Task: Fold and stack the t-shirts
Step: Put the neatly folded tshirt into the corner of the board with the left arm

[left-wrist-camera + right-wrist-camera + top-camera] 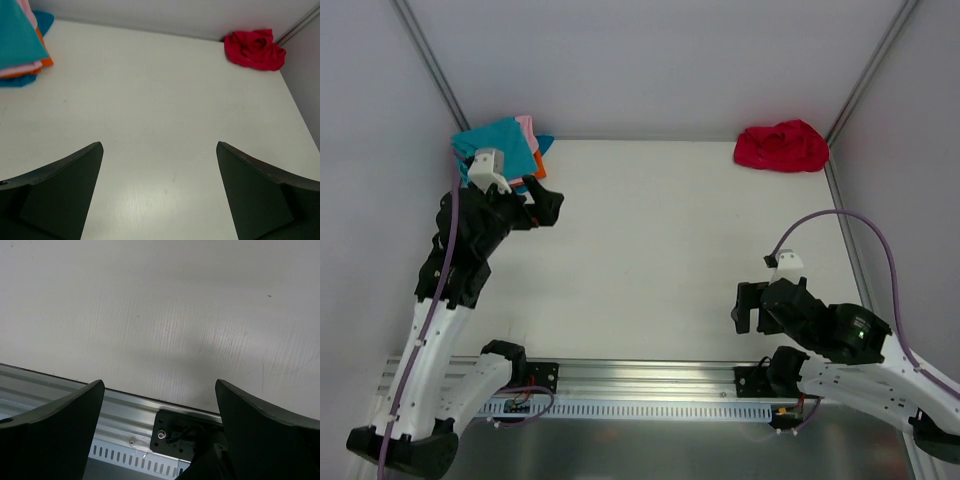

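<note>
Your right gripper [750, 305] hangs low over the near edge of the table [650, 230], its two fingers spread wide with nothing between them. Its own camera shows only bare tabletop ahead and the metal rail [125, 410] just beneath the fingers, and no cloth at all.

Your left gripper [538, 203] is further out, on the left side. It too is spread wide and holds nothing.

Just beyond that hand and to its left, in the far left corner, sits one pile of four shirts. The teal shirt [500, 135] lies on top, with the pink shirt [525, 125], the orange shirt [538, 165] and the blue shirt [546, 143] showing at the edges.

The left wrist view shows the layers from the side: teal [17, 35] over pink [20, 69] over orange [46, 62], with blue [17, 81] lowest.

A fifth one, the red shirt [782, 146], lies crumpled in the far right corner, well apart from both hands. It is straight beyond your right gripper, and it sits ahead and to the right in the left wrist view [255, 48].
</note>
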